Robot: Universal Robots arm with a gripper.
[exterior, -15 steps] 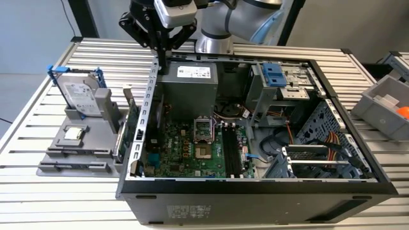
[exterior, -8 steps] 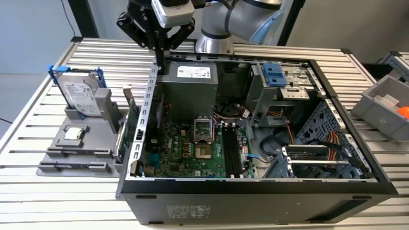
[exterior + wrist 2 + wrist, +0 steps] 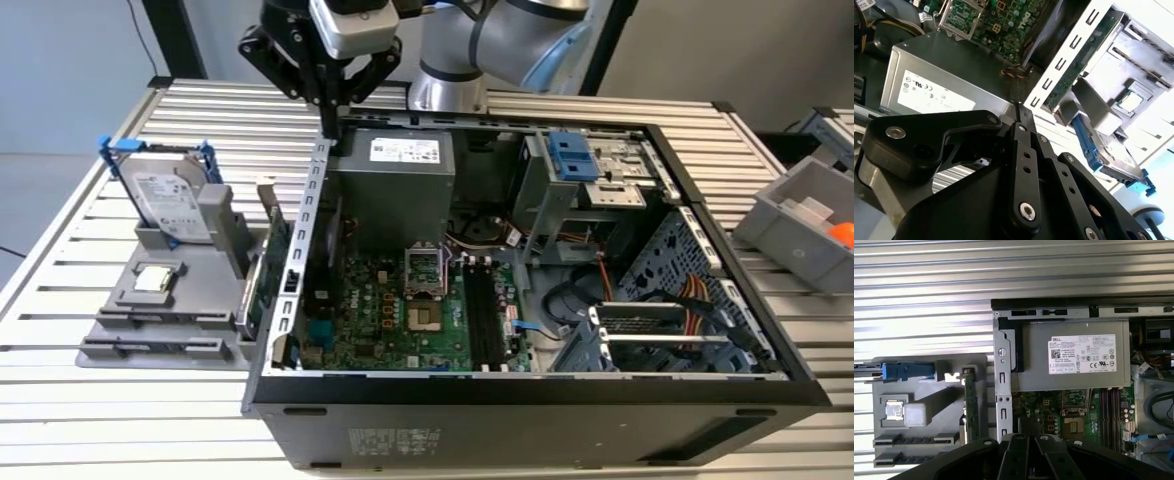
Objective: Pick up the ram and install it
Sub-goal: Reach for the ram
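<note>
My gripper [image 3: 327, 105] hangs above the rear corner of the open computer case [image 3: 534, 400] on the exterior view's left. Its fingers are drawn together with nothing between them and point down toward the case rim. In both wrist views the black finger links meet at the gripper tip [image 3: 1019, 112] [image 3: 1026, 437]. The black motherboard slots [image 3: 481, 315] [image 3: 1108, 415] lie inside the case beside the processor socket, with nothing in them. They are well off from the gripper.
A grey holder [image 3: 160, 300] left of the case carries a hard drive in a blue bracket [image 3: 167, 200], a small chip [image 3: 154, 278] and an upright green card [image 3: 271, 260]. The silver power supply [image 3: 394, 175] sits under the gripper. A grey bin [image 3: 807, 215] stands at the right.
</note>
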